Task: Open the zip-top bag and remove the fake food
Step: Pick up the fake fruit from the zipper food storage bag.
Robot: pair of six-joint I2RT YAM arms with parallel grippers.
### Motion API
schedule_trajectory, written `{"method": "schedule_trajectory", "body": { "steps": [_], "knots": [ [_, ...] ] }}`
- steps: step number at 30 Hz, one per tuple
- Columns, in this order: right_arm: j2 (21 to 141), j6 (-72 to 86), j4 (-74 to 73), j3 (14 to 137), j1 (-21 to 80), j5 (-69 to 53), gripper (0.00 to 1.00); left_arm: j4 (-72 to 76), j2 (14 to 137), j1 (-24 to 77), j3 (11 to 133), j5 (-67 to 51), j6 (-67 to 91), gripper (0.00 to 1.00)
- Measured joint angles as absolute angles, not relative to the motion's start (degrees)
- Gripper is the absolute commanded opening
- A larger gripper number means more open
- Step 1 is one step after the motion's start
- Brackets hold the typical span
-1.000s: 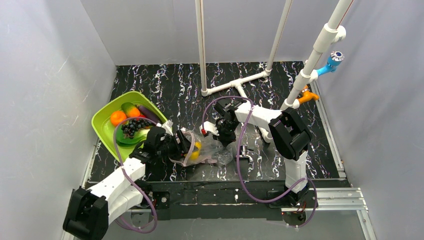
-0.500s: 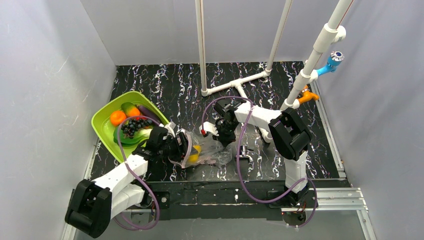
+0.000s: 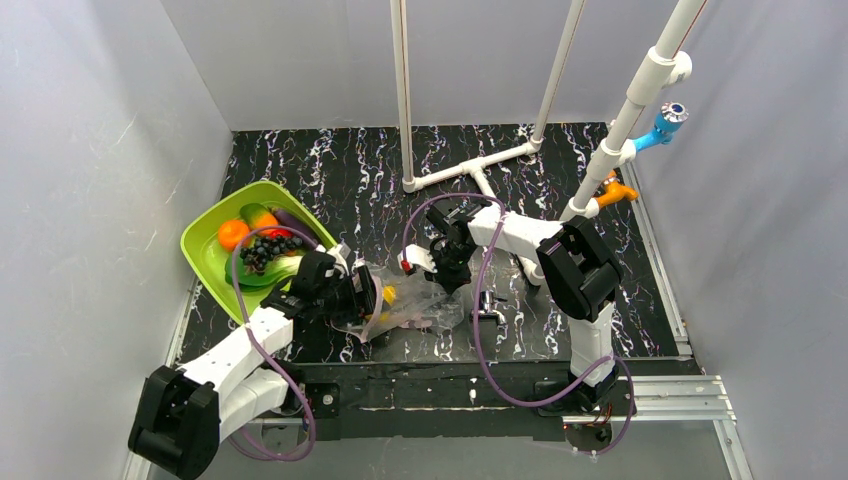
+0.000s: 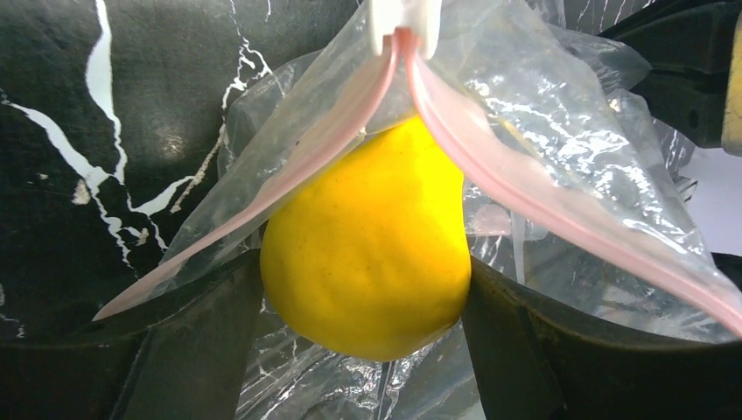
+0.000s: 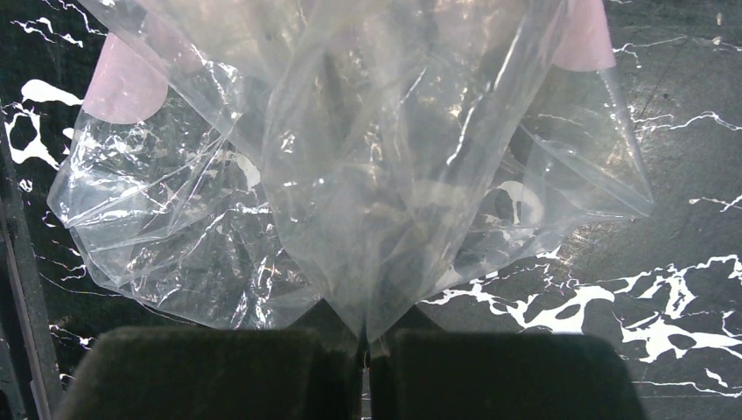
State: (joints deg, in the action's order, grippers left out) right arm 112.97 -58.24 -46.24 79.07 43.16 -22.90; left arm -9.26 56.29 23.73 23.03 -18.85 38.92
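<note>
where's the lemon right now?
Left wrist view, centre: lemon sits in the bag's open mouth, between the left jaws, just under the pink zip.

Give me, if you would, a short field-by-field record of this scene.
bag: clear, mouth open, lying between the two grippers
lemon: in the bag's mouth
left gripper: fingers either side of the lemon; grip unclear
right gripper: shut on the bag, at the end opposite the mouth
tray: left of the bag, holds other toy food
</note>
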Motion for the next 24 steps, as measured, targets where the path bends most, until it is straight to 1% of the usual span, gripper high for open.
{"method": "schedule_trajectory", "body": {
  "steps": [4,6,8,10,13,16,19,20,22,24],
  "knots": [
    [112.97,-58.24,-46.26,79.09,43.16,-22.85,0.01,-10.85,55.40,23.73,24.03,-17.74,37.87,0.76],
    [112.97,-58.24,-46.26,79.09,43.16,-22.85,0.01,-11.42,55.02,23.73,24.58,-17.28,37.43,0.72],
    [112.97,-58.24,-46.28,79.09,43.16,-22.85,0.01,-12.03,54.54,23.70,25.08,-16.78,37.10,0.62],
    [112.97,-58.24,-46.30,79.09,43.16,-22.83,0.01,-12.56,54.06,23.73,25.36,-16.25,36.64,0.56],
    [112.99,-58.24,-46.33,79.11,43.16,-22.85,0.01,-13.15,53.82,23.73,25.52,-15.81,35.99,0.52],
    [112.99,-58.24,-46.35,79.15,43.16,-22.83,0.01,-13.58,53.82,23.73,25.87,-15.68,35.70,0.51],
    [112.99,-58.24,-46.39,79.18,43.18,-22.83,0.01,-13.82,53.80,23.70,26.48,-15.70,35.46,0.45],
    [112.99,-58.24,-46.41,79.20,43.20,-22.81,0.01,-13.93,53.76,23.70,26.72,-15.79,35.44,0.42],
    [112.99,-58.26,-46.44,79.20,43.20,-22.76,0.01,-14.00,53.41,23.68,27.22,-16.05,35.42,0.38],
    [112.99,-58.26,-46.57,79.24,43.20,-22.57,0.01,-14.41,52.42,23.68,27.51,-16.53,35.55,0.37]
  ]
}}
